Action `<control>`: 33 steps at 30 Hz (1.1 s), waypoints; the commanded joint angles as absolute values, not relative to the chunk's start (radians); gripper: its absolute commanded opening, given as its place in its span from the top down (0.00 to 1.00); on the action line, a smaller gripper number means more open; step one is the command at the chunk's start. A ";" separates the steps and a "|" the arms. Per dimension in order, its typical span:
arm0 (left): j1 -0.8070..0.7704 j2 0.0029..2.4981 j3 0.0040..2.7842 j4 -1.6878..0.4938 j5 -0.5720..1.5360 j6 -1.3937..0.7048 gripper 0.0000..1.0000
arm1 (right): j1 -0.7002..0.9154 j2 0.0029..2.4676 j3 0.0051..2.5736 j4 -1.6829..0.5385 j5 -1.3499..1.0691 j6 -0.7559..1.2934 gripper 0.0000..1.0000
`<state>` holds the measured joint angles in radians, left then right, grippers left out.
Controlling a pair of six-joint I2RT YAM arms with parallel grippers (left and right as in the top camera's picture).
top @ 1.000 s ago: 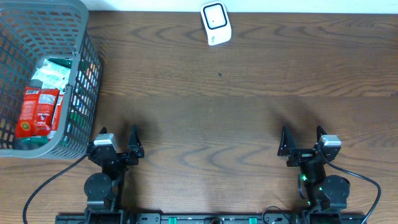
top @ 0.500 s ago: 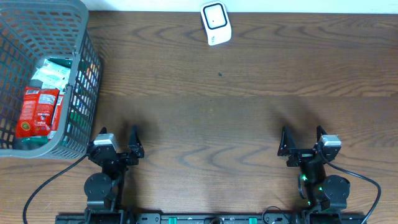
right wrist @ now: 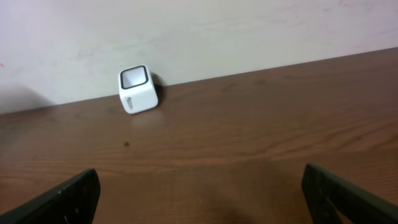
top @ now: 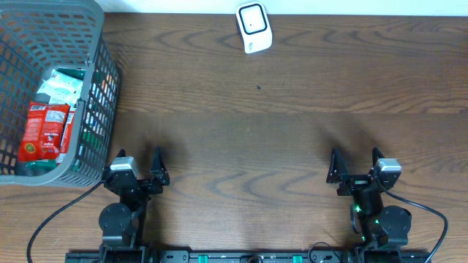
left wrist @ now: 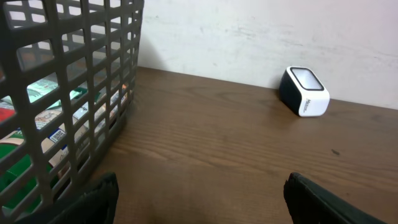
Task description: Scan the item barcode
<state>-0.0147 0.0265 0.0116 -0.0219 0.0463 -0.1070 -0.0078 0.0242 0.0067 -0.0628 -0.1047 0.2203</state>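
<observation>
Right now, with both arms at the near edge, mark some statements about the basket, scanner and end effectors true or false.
The grey basket holds a red packet. True.
The white scanner lies inside the basket. False: it stands at the far edge of the table, apart from the basket.
The left end effector grips the red packet. False: it is open and empty.
The right end effector is open, holding nothing. True.
</observation>
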 commanded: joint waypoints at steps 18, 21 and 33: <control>-0.010 0.030 0.004 -0.067 0.034 -0.098 0.14 | 0.002 0.027 0.006 -0.066 -0.102 0.231 0.01; -0.010 0.030 0.004 -0.067 0.062 -0.123 0.14 | 0.002 0.027 0.006 -0.066 -0.102 0.231 0.01; -0.010 0.030 0.006 -0.025 0.134 -0.238 0.14 | 0.002 0.027 0.006 -0.066 -0.102 0.231 0.01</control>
